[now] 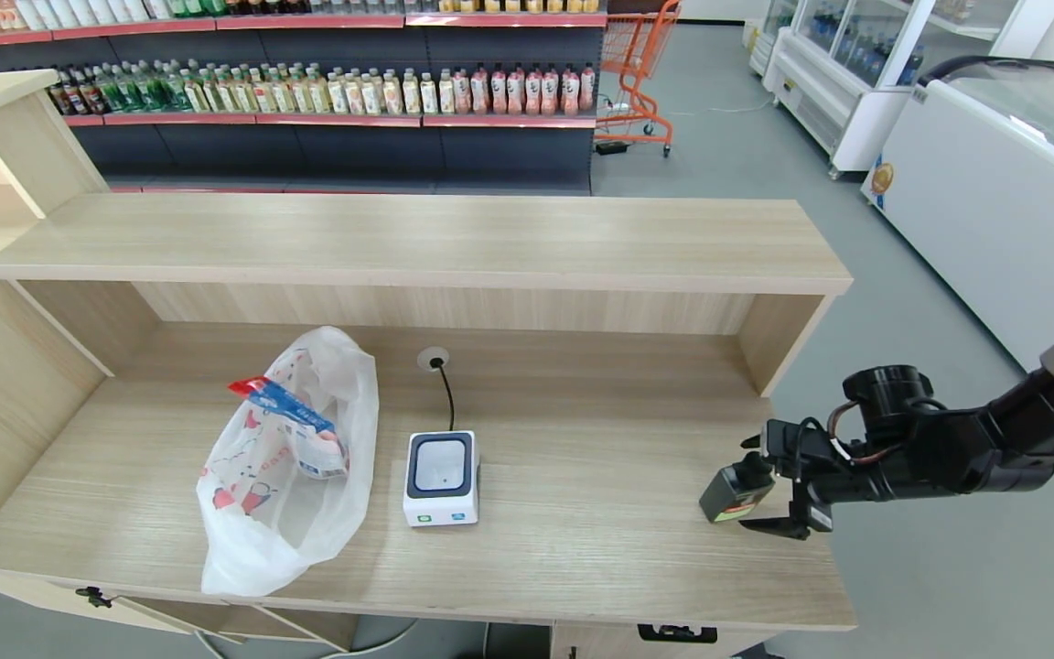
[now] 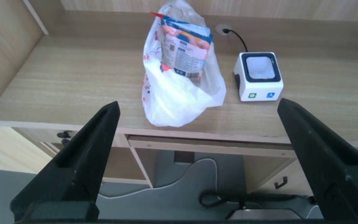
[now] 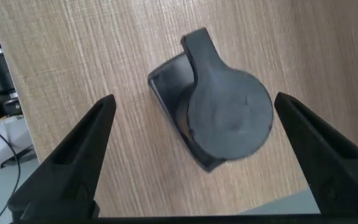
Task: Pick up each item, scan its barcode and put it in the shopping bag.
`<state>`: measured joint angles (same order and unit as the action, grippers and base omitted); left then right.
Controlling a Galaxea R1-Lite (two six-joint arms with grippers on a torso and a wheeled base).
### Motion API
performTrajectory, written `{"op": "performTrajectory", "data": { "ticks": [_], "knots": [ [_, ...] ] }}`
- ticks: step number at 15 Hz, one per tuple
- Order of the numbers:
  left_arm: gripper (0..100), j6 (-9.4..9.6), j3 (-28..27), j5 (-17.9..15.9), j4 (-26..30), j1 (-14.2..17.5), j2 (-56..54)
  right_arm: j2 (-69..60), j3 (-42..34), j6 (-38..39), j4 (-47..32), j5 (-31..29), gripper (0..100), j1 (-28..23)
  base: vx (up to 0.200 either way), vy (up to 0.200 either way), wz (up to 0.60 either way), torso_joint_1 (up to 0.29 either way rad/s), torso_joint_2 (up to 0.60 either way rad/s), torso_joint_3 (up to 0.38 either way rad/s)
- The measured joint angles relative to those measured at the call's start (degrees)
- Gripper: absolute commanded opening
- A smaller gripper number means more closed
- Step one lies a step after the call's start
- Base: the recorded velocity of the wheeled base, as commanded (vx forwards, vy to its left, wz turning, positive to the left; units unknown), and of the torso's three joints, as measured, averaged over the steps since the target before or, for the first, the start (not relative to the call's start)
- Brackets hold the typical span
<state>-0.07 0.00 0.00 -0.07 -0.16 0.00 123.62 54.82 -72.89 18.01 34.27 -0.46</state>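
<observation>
A small dark item [image 1: 736,494] with a round black cap [image 3: 229,115] stands at the right end of the wooden counter [image 1: 600,531]. My right gripper [image 1: 752,483] is open, one finger on each side of the item [image 3: 192,99], and I see no contact. The white scanner [image 1: 441,476] sits mid-counter [image 2: 260,68]. Left of it lies the white shopping bag [image 1: 280,485], with a red, blue and white packet [image 1: 303,430] sticking out of its mouth [image 2: 182,46]. My left gripper [image 2: 197,104] hangs open and empty off the counter's front edge, facing the bag [image 2: 179,99].
A raised ledge [image 1: 417,243] runs along the back of the counter, with side walls at both ends. The scanner's black cable [image 1: 446,394] leads to a hole in the counter. Bottle shelves, an orange cart and freezers stand beyond.
</observation>
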Motion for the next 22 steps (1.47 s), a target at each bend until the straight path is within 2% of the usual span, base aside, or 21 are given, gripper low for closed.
{"op": "performTrajectory", "data": {
  "ticks": [5, 7, 8, 13, 17, 19, 22],
  "knots": [
    [100, 0.00, 0.0, 0.0, 0.0, 0.0, 0.0, 4.1, 2.6, 0.0, 0.3, 0.2, 100, 2.4, 0.000, 0.000, 0.00, 0.000, 0.00, 0.000],
    [100, 0.00, 0.0, 0.0, 0.0, 0.0, 0.0, 5.1, 2.9, 0.0, 2.9, 0.6, 100, 2.6, 0.000, 0.000, 0.00, 0.000, 0.00, 0.000],
    [100, 0.00, 0.0, 0.0, 0.0, 0.0, 0.0, 5.6, 2.8, 0.0, 4.2, 0.7, 0, 2.7, 0.000, 0.000, 0.00, 0.000, 0.00, 0.000],
    [100, 0.00, 0.0, 0.0, 0.0, 0.0, 0.0, 4.8, 0.7, 0.3, 4.5, 3.4, 0, 1.5, 0.000, 0.000, 0.00, 0.000, 0.00, 0.000],
    [100, 0.02, 0.0, 0.0, 0.0, 0.0, 0.0, -0.9, -4.7, 1.4, 4.2, 7.5, 0, -2.7, 0.000, 0.000, 0.00, 0.000, 0.00, 0.000],
    [100, 0.00, 0.0, 0.0, 0.0, 0.0, 0.0, -4.7, -7.0, 5.4, 4.2, 8.5, 0, -5.9, 0.000, 0.000, 0.00, 0.000, 0.00, 0.000],
    [100, 0.00, 0.0, 0.0, 0.0, 0.0, 0.0, -13.0, -11.6, 17.4, 4.2, 8.8, 0, -12.2, 0.000, 0.000, 0.00, 0.000, 0.00, 0.000]
  ]
}}
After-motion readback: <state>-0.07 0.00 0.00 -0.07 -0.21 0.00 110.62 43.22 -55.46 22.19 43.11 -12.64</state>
